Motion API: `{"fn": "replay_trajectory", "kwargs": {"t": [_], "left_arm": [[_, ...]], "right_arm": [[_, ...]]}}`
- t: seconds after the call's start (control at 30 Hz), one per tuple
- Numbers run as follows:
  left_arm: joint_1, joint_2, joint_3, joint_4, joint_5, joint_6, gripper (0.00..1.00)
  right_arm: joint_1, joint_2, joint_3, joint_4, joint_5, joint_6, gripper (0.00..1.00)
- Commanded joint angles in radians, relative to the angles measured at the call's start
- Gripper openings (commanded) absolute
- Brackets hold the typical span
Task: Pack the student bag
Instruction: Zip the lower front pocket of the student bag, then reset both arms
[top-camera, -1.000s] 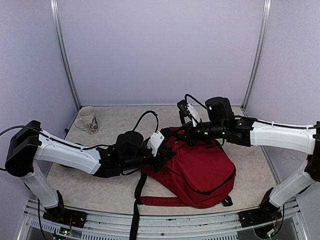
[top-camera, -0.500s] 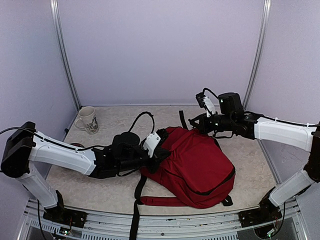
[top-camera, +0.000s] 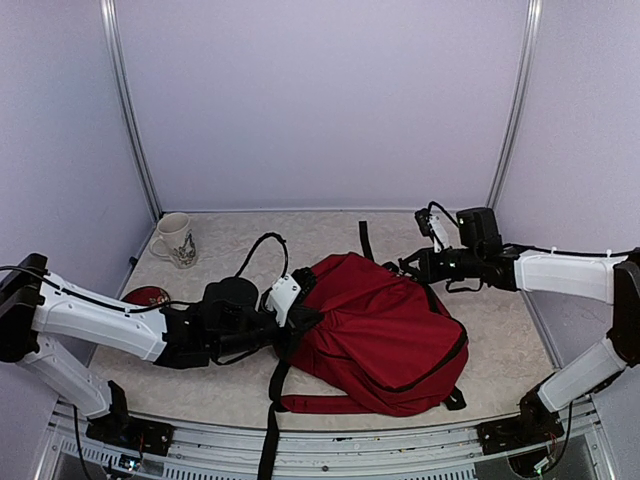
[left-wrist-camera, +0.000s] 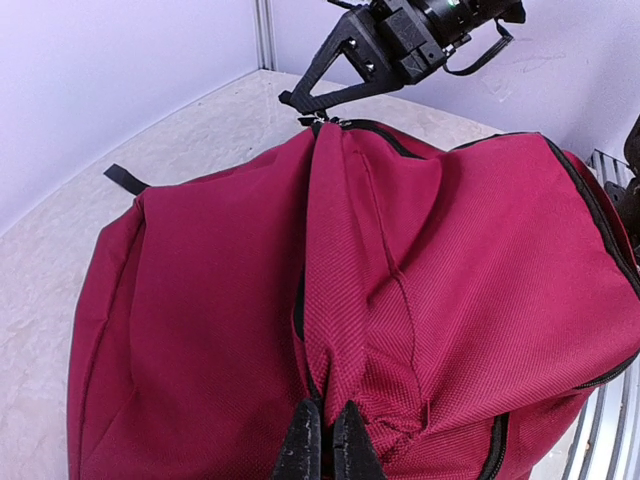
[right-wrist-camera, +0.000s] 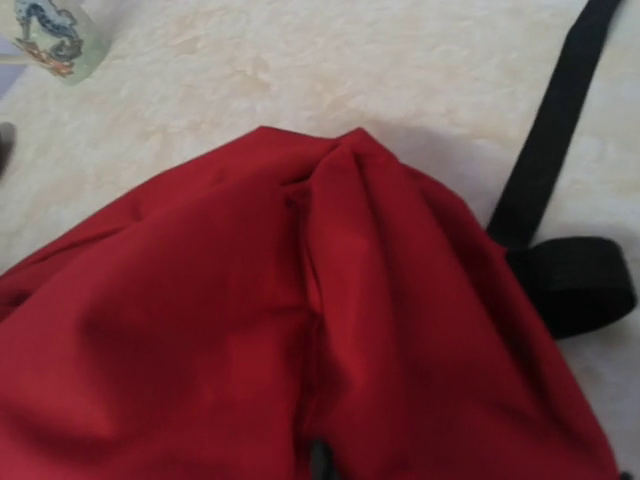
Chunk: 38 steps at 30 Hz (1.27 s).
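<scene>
L pincer (left-wrist-camera: 322, 428), prob. R pincer (left-wrist-camera: 300, 105), gripping bag (left-wrist-camera: 450, 280)

Dark-red student bag (top-camera: 385, 325) lying slumped, stretched lengthwise, seemingly zipped.

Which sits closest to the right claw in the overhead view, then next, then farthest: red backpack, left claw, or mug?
1. The dark-red backpack, pinched by the right gripper at its far-right edge.
2. The left gripper, at the backpack's left side.
3. The mug, back-left corner.

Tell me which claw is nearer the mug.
The left claw, gripping the student bag on the mug side; the right claw grips its opposite end.
</scene>
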<state>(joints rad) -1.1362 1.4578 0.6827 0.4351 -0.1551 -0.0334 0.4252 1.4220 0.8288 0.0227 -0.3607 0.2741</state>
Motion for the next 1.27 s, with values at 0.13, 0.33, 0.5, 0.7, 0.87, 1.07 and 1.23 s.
{"fn": "replay_trajectory", "kwargs": {"t": [0.13, 0.33, 0.5, 0.7, 0.87, 1.07, 1.23], "left_arm": [[-0.009, -0.053, -0.032, -0.091, -0.041, -0.022, 0.02], [0.059, -0.039, 0.112, -0.222, -0.032, -0.099, 0.99], [0.279, -0.097, 0.23, -0.466, -0.12, -0.239, 0.99], [0.636, -0.167, 0.155, -0.568, -0.177, -0.426, 0.99], [0.732, -0.245, 0.025, -0.474, -0.292, -0.452, 0.99], [0.734, -0.226, -0.021, -0.463, -0.491, -0.44, 0.99], [0.733, -0.209, -0.05, -0.446, -0.537, -0.436, 0.99]], "right_arm": [[-0.116, 0.024, -0.024, 0.076, 0.162, 0.004, 0.04], [-0.159, -0.054, 0.055, -0.02, 0.254, 0.029, 1.0], [-0.385, -0.162, -0.061, 0.06, 0.11, 0.102, 1.0], [-0.534, -0.276, -0.221, 0.119, 0.134, 0.113, 1.0], [-0.536, -0.402, -0.387, 0.213, 0.245, 0.122, 1.0], [-0.536, -0.466, -0.495, 0.257, 0.388, 0.161, 1.0], [-0.536, -0.483, -0.536, 0.291, 0.384, 0.15, 1.0]]}}
